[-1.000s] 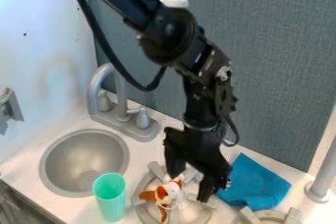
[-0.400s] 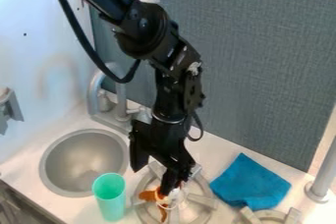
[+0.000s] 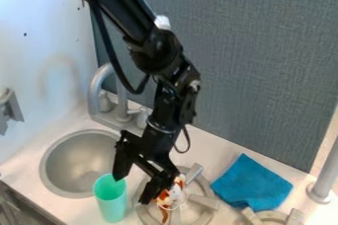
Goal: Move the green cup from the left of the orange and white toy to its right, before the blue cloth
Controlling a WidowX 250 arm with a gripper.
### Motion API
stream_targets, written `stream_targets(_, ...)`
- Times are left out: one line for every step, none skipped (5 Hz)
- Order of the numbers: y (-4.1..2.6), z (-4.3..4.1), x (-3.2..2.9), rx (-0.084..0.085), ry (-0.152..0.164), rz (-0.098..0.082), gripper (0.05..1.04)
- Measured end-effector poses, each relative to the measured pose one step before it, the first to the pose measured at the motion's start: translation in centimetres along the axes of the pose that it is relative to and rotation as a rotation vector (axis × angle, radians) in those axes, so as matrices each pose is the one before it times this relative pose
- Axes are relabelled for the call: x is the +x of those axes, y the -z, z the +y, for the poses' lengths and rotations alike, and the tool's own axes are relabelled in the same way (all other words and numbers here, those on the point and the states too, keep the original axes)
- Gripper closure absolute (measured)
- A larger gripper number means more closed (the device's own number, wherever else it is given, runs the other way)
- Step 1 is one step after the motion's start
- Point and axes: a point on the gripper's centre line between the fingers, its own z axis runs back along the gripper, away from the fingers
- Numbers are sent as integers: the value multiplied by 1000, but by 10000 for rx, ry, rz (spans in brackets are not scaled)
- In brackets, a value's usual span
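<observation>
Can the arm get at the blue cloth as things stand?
Probably yes. The claw is open, and nothing lies on the cloth. The plush toy on the burner sits between them in this view, so it would likely need to lift over that first.

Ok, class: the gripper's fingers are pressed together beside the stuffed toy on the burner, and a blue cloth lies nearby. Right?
No: the camera view shows the gripper with its fingers spread apart, beside the stuffed toy on the burner; the blue cloth lies nearby.
</observation>
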Motion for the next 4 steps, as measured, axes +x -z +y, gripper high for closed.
stream_targets(288,289,-69,-6,-179,135,83)
stream_targets(352,854,-266,-148,-391,135,83)
stream_targets(683,101,-111,-20,-131,131,83)
stream_targets(549,147,262,-228,166,-311,83)
